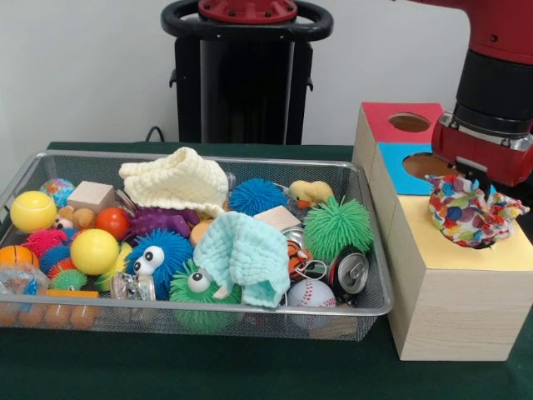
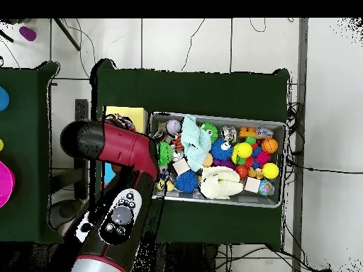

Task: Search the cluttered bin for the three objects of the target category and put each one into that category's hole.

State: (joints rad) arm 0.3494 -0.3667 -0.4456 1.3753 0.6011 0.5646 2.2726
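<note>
From my feed the gripper (image 1: 476, 187) sits low over the wooden box (image 1: 454, 312), and I honestly can't tell whether it's clamped or loose, because the multicoloured cloth (image 1: 466, 212) bunched right under it hides everything. That cloth is sitting at the hole in the yellow panel (image 1: 516, 250), partly pushed in. Behind it are a blue panel (image 1: 400, 171) and a red panel (image 1: 396, 121), each with its own hole. Beside the box, the wire bin (image 1: 50, 312) holds a cream knitted cloth (image 1: 176, 179) and a mint cloth (image 1: 246, 254) on top of spiky balls.
</note>
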